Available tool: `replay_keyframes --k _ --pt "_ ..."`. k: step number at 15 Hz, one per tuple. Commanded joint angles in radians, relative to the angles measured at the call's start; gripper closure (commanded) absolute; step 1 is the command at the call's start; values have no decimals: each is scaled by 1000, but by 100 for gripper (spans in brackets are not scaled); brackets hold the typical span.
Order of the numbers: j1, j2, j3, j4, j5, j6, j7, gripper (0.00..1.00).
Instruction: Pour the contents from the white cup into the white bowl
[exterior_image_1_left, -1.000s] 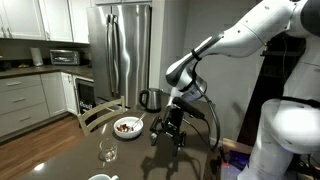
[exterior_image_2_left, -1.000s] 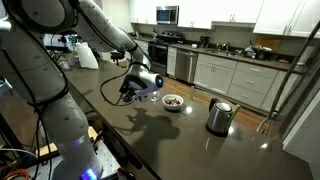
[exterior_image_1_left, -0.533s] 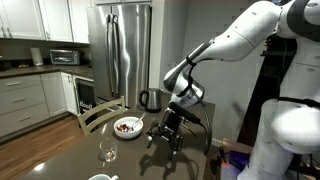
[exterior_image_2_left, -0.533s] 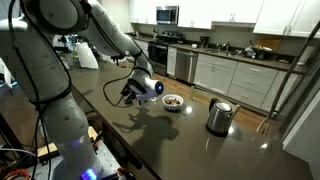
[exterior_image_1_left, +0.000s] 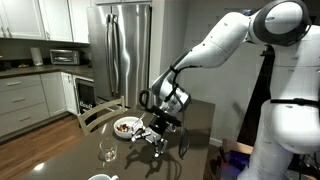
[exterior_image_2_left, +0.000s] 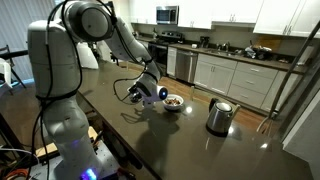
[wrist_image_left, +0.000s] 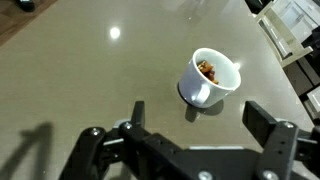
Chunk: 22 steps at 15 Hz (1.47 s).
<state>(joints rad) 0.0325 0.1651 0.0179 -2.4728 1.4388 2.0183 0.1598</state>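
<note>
So, the gripper (exterior_image_1_left: 155, 137) is hung low over the dark table (exterior_image_1_left: 60, 155), and in the wrist view its two fingers (wrist_image_left: 137, 112) are seen spread wide with nothing but bare tabletop between them. Nothing is being pinched.

The white bowl (exterior_image_1_left: 127, 127) is found just beside the gripper, at about 10 o'clock from it in an exterior view, and at about 3 o'clock in an exterior view (exterior_image_2_left: 173, 101). In the wrist view the white bowl (wrist_image_left: 210, 78) is placed at roughly 1 o'clock from the gap between the fingers, clear of both, with some reddish-brown bits visible inside.

The white cup (exterior_image_1_left: 101, 177) is only half caught at the bottom edge of an exterior view, around 7 o'clock from the gripper and well apart from it. What's in it can't be made out, tbh.

A clear stemmed glass (exterior_image_1_left: 107, 152) is stood upright between the cup and the bowl, at about 8 o'clock from the gripper. A steel kettle (exterior_image_1_left: 150, 99) is set at the far side of the table, at about 12 o'clock from the gripper, and in an exterior view (exterior_image_2_left: 219, 116) it's seen at about 4 o'clock from the bowl, well apart. A stainless fridge (exterior_image_1_left: 120, 50) is parked behind the table.
</note>
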Motion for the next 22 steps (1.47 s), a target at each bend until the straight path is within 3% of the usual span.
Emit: replay_keyframes --k 1,5,12,22 --pt "31 120 20 118 101 34 60 0" --pt "68 187 34 175 180 72 104 0" --pt "79 197 29 173 147 44 104 0" --pt "61 169 21 84 238 29 84 0"
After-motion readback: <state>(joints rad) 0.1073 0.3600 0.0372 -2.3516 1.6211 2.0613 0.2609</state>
